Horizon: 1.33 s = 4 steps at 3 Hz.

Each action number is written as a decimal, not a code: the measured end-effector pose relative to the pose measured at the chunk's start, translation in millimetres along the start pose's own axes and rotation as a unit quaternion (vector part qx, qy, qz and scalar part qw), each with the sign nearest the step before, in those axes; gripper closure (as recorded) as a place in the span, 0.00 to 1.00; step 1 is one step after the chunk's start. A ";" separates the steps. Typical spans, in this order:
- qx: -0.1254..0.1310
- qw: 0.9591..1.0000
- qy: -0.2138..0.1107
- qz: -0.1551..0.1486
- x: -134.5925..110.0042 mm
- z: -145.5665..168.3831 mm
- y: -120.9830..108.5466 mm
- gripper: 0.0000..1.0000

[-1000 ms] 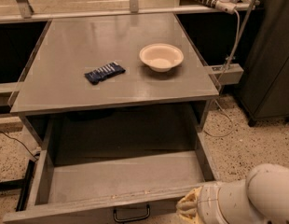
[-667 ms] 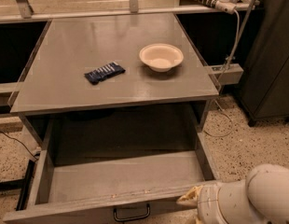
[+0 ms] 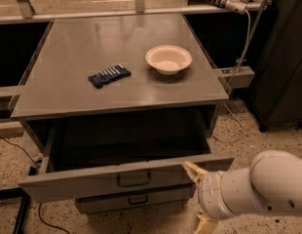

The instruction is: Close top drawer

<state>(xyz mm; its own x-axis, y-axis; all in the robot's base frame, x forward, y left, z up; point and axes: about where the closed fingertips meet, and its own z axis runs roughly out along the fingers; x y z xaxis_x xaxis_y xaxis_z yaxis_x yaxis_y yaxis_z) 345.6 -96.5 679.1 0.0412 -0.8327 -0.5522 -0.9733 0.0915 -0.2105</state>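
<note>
Camera view: we look down from the front on a grey metal cabinet (image 3: 68,87) with a flat top and drawers beneath it.
Far left: speckled floor (image 3: 9,150) with a thin black cable (image 3: 14,147) running across it.
Top drawer: the top drawer (image 3: 83,183) sits directly under the cabinet top and is pulled out toward us. Its wide grey front runs across the lower part of the view, with the left end lower than the right. The tray behind the front is in shadow, and we cannot make out anything inside it.
Packet: a dark blue packet (image 3: 109,75) lies flat on the cabinet top, left of centre.
Drawer handle: a small black wire handle (image 3: 134,179) sits at the middle of the top drawer's front.
Lower drawer: a shorter grey drawer front (image 3: 107,202) shows just below, with its own black handle (image 3: 136,199).
Bowl: a cream bowl (image 3: 168,59) stands upright on the cabinet top, right of the packet and well apart from it.
Gripper: the gripper (image 3: 194,197) is at the right end of the top drawer's front. Its fingers are spread apart, one above the other, and hold nothing. The upper finger (image 3: 194,170) touches the top edge of the drawer front.
Arm: a thick white arm (image 3: 268,186) fills the lower right corner.
Far right: a white power strip (image 3: 224,0) lies on the rail behind the cabinet, beside a dark cupboard (image 3: 282,57).
</note>
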 end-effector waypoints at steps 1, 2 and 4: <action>-0.002 1.000 -0.015 -0.021 -13.4 11.3 -32.5 0.19; 0.003 0.999 -0.019 -0.031 -16.7 18.5 -68.1 0.42; 0.048 0.999 0.019 0.008 31.3 3.9 -141.2 0.88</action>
<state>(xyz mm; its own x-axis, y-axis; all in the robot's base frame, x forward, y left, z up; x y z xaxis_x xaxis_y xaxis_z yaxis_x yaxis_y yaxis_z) 485.2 -133.4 688.4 0.0155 -0.8506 -0.5256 -0.9477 0.1552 -0.2790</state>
